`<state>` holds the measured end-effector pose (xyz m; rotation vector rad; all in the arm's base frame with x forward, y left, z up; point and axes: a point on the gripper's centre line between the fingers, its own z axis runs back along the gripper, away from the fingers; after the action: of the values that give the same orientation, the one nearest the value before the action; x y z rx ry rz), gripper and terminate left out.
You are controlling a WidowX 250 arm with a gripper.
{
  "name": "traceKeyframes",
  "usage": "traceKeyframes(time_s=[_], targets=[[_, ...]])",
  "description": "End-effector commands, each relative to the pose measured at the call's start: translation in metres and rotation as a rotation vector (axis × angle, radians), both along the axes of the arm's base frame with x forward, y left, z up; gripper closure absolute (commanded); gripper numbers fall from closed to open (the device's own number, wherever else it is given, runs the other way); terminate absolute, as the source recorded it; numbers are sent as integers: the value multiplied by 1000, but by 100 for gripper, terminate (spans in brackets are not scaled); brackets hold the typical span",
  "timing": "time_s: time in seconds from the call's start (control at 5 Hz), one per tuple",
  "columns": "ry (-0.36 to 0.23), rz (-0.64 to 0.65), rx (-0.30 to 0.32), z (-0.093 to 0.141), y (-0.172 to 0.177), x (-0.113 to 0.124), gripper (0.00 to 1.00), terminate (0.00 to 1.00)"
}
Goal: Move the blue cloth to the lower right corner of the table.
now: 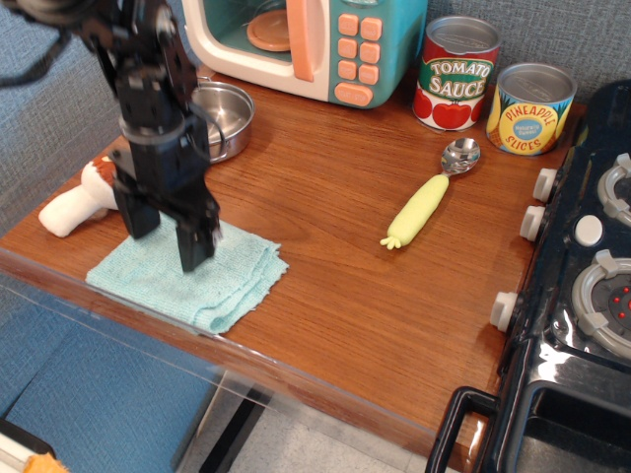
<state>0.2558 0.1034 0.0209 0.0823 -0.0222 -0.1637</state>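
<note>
2 fingers [194,241] of my gripper [168,235] are spread apart, tips down on the cloth [187,273], which lies at the table's [345,286] front-left edge beside the mushroom [74,202].

pale blue cloth [197,281], folded flat, front-left on wood-grain table [335,296]
</note>
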Motion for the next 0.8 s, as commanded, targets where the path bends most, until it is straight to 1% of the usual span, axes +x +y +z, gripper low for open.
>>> traceKeyframes(time_s=[0.0, 0.2, 0.4, 0.6], targets=[[-8, 4, 57, -20, -2, -11, 0, 0], [-9, 17, 22, -31, -32, -9, 0, 0], [-8, -2, -60, -23, -83, 1, 0, 0], [-11, -51, -127, -6, -133, 1, 0, 0]])
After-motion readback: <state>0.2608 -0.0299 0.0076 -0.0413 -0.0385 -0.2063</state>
